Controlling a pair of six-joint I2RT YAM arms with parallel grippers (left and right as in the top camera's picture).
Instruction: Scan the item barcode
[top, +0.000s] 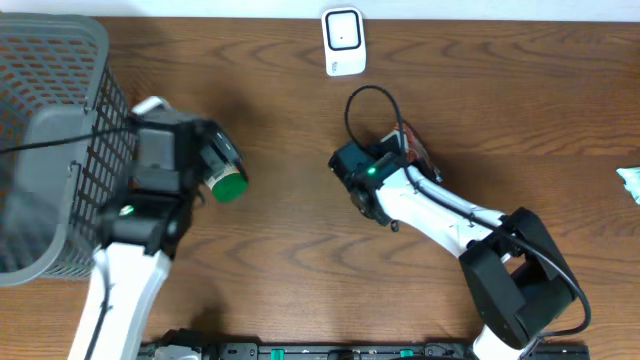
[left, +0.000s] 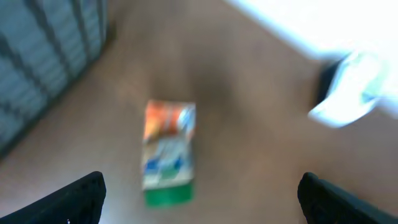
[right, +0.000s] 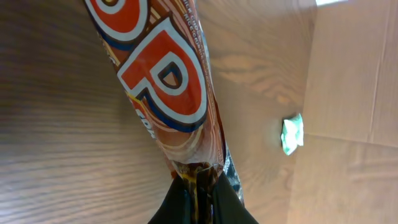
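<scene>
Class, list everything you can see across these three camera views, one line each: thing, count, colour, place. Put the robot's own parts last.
table: one, brown wood, under everything
basket: one, grey mesh, left end of the table
scanner: one, white, far edge, near the centre
container: one, orange and white with a green cap, lying on its side just right of the basket
packet: one, brown with red and white lettering, held by one end, mid-table
small item: one, green and white, right edge of the table; too small to identify
left gripper: one, black fingers, open, over the container
right gripper: one, black, shut on the packet
</scene>
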